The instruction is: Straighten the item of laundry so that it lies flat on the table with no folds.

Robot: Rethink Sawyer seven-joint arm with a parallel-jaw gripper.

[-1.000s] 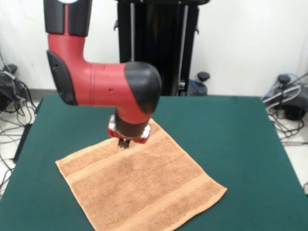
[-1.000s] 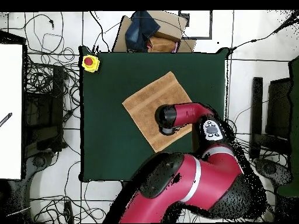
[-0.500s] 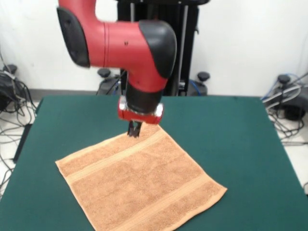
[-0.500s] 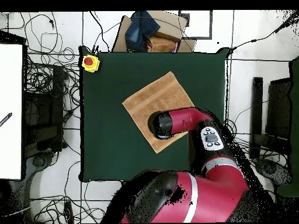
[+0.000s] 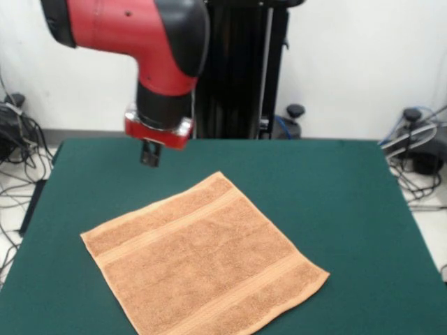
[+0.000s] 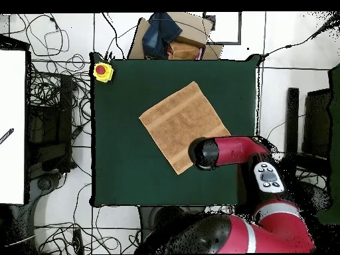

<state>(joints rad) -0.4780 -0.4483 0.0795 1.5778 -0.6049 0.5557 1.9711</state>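
Table [image 5: 349, 202]: green cloth top, bare around the towel.
Arm [image 5: 140, 35]: red and black, reaching down over the table's far edge in the front view.
Towel [image 5: 202, 262]: tan, spread flat and turned like a diamond, mid-table toward the near edge; bands along two opposite edges.
Gripper [image 5: 149, 155]: raised off the table, empty, high above the towel's edge; the jaws are closed.

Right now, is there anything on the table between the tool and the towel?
No. In the front view the tool hangs high above the towel's edge; nothing lies between them.
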